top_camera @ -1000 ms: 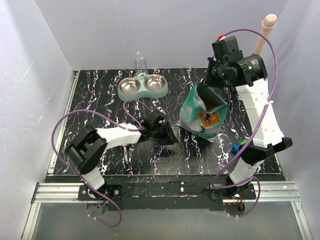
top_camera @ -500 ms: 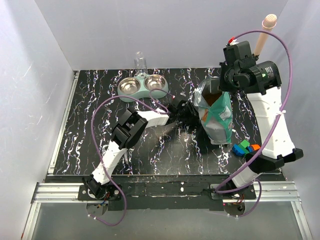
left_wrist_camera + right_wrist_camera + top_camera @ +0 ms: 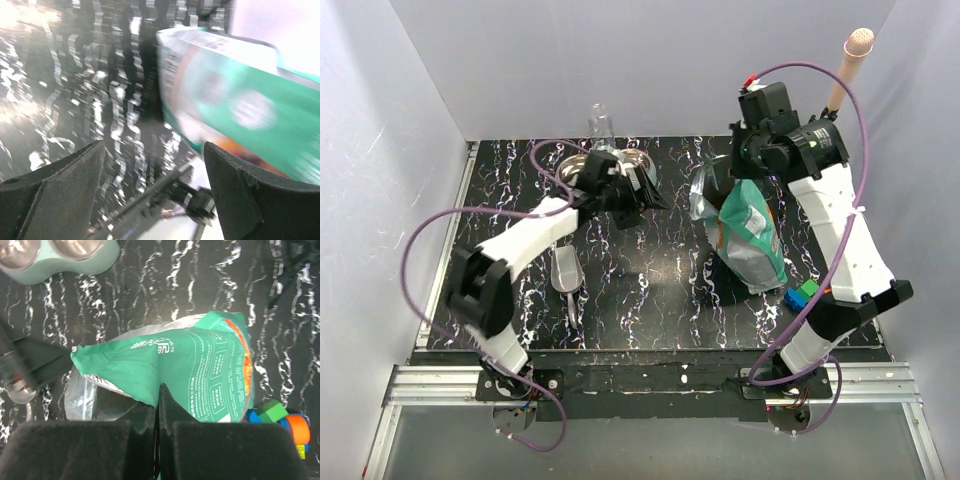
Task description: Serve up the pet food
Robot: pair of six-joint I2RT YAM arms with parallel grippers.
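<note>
Teal pet food bag [image 3: 748, 235] standing on the worktop [image 3: 650, 275], long axis roughly upright, mouth upward, rim pinched in the right hand [image 3: 158, 392], left hand [image 3: 154, 150] spread open, apparently empty.

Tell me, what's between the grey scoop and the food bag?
Nothing: the top view shows only bare marbled table between the scoop and the bag.

1 bag [image 3: 752, 235], 1 scoop [image 3: 563, 270], 1 dbl bowl [image 3: 65, 270]
</note>
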